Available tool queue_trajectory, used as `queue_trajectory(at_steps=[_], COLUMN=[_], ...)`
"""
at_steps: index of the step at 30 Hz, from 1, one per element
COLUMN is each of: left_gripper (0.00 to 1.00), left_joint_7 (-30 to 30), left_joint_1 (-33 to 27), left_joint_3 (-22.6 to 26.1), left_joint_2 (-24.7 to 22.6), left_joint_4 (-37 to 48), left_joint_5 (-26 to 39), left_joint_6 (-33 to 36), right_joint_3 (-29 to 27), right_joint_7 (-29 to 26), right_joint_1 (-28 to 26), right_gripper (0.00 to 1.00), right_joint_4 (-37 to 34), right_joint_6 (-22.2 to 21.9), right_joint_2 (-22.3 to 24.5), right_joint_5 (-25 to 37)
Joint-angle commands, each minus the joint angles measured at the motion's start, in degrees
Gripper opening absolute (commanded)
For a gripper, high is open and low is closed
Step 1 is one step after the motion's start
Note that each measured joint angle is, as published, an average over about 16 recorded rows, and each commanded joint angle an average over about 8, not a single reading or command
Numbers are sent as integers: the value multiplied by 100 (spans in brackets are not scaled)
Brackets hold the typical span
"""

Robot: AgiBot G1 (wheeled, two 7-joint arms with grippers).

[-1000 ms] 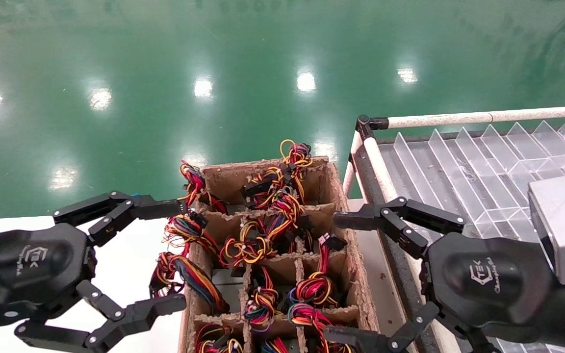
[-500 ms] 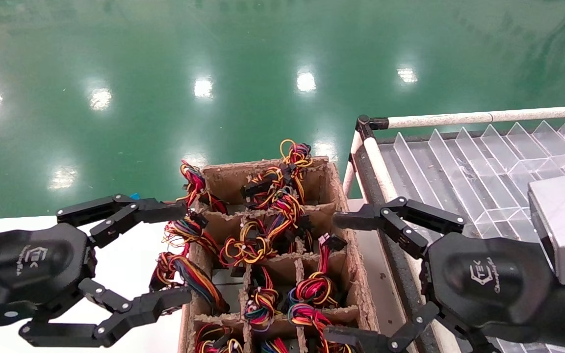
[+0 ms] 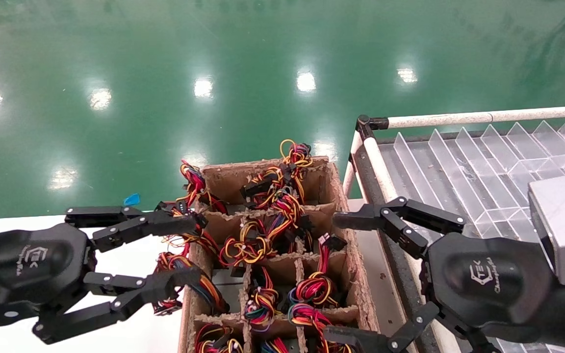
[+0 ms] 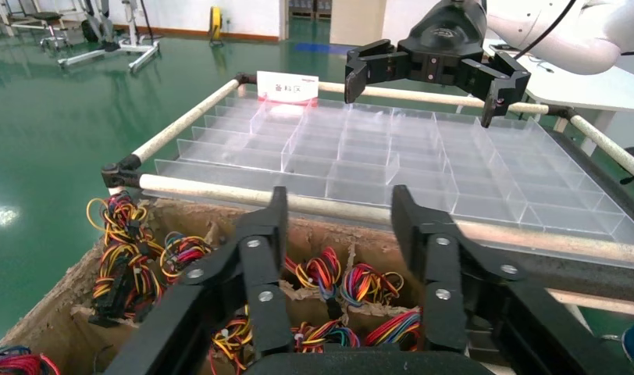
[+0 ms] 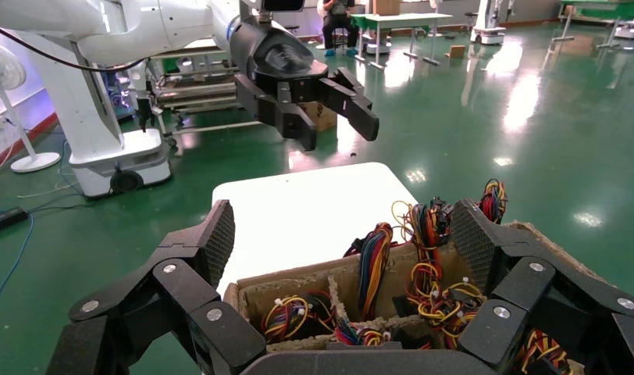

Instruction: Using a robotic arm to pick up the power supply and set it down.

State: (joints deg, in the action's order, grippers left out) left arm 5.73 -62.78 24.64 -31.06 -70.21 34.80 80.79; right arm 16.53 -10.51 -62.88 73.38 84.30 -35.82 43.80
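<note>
**Divided carton of wire bundles, both grippers hovering**

Green glossy floor fills the far field, with ceiling lights reflected in it. Near centre stands a brown cardboard carton split by cardboard dividers into small cells. Each visible cell holds a wire bundle of red, yellow, blue and black leads with black connectors; several bundles spill over the far and left walls. No grey power-supply box can be made out among the wires, so its position cannot be told.

Right of the carton sits a clear plastic divided tray inside a white tube frame; its compartments look bare. A white card with red characters stands at the tray's edge, reading 备料区.

Left gripper hangs at the carton's left wall, fingers part-way apart, over a white table. Right gripper hangs over the carton's right wall, fingers spread wide. Both shells carry a logo with script lettering, too small to read.
</note>
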Motion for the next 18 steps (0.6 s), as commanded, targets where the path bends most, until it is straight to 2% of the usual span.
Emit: queue_trajectory(at_steps=[1, 5, 10, 18], left_gripper=[0, 0, 0, 0], left_joint_7=[0, 0, 0, 0], left_joint_1=[0, 0, 0, 0], left_joint_3=[0, 0, 0, 0], left_joint_2=[0, 0, 0, 0], left_joint_4=[0, 0, 0, 0], left_joint_5=[0, 0, 0, 0], left_joint_6=[0, 0, 0, 0], right_joint_3=[-6, 131, 378, 803], right_joint_7=[12, 29, 108, 586], right_joint_1=[15, -326, -870, -1594], right_gripper=[100, 100, 100, 100], right_joint_4=[3, -41, -352, -1637], right_joint_6=[5, -317, -665, -837], right_joint_2=[26, -248, -821, -1851], right_joint_5=[7, 431, 962, 1617])
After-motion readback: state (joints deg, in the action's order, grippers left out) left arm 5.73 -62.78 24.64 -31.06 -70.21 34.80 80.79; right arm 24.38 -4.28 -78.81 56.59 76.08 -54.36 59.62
